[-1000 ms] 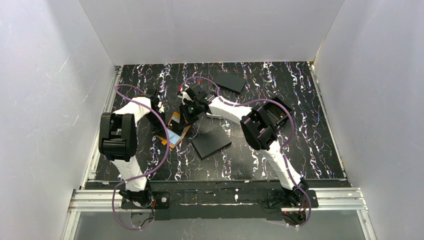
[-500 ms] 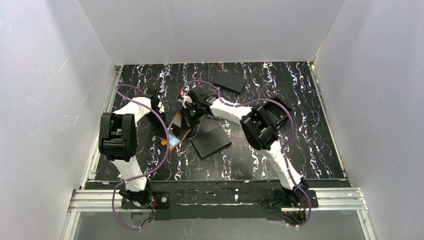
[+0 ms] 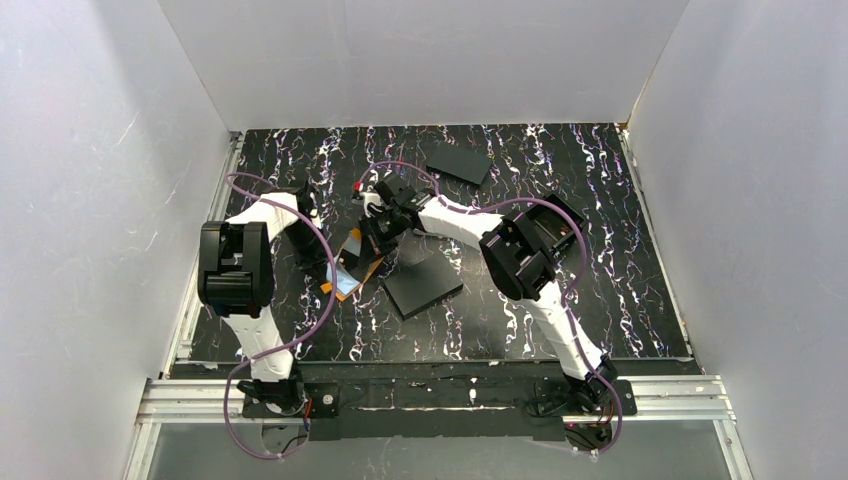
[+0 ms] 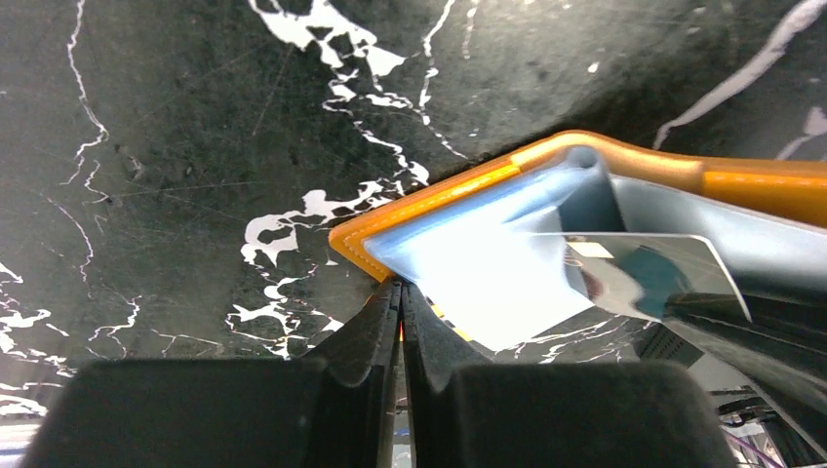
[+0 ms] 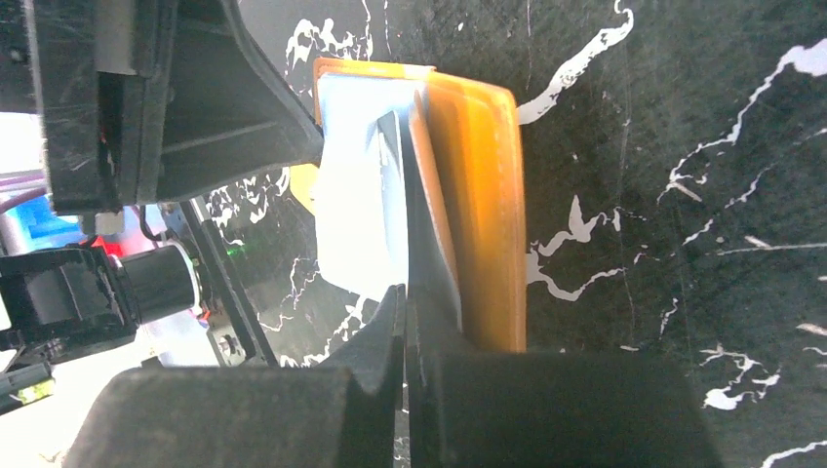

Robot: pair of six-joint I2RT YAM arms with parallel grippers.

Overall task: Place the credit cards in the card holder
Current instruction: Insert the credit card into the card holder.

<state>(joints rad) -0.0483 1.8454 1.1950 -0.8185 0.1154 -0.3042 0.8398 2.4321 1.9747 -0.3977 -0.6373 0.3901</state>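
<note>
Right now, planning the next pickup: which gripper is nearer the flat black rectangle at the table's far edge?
Right. The right gripper, at the card holder's far side, sits near-left of the black rectangle; the left gripper is farther, at the holder's near-left corner.

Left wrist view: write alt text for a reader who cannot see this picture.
The left gripper, shut, pinches the near corner of the open orange card holder, which rests on a black marbled table. A shiny silver credit card reaches across the holder's pale blue inside from the right.
</note>
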